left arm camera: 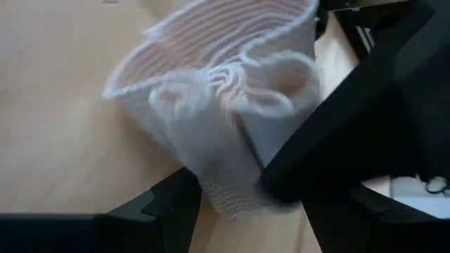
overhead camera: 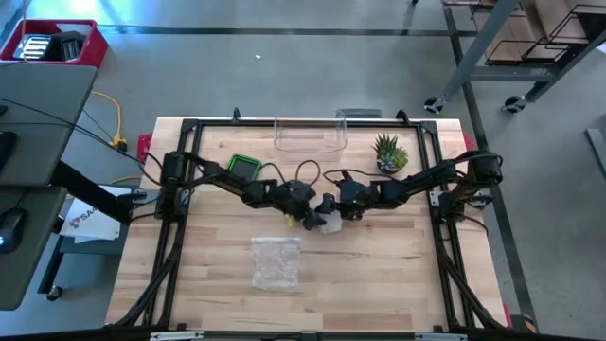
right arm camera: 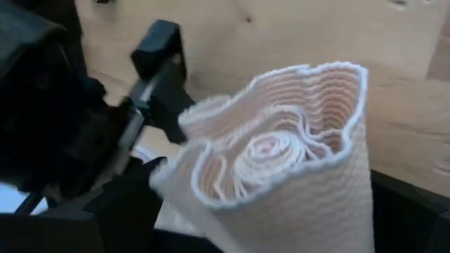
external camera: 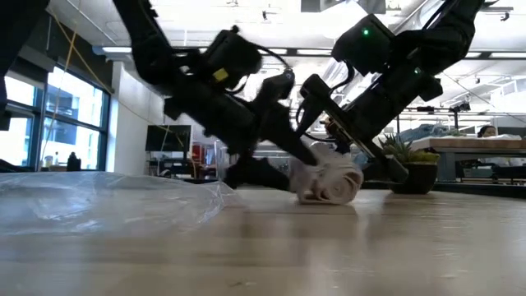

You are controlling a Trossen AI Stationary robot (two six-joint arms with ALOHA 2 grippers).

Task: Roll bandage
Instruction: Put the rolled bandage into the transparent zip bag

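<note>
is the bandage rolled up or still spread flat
Rolled up, loosely: the bandage shows spiral layers at its end, with gaps between the outer turns, lying on the table.

Grey concrete floor around the wooden table. Large windows at one side; bright ceiling strip lights; red bin beyond side desk.

Strong backlight from ceiling lamps was seen in the low view, the dark robot arms left blurred and silhouetted.

White ribbed bandage, black hands, pale wooden table, green plant.
</note>
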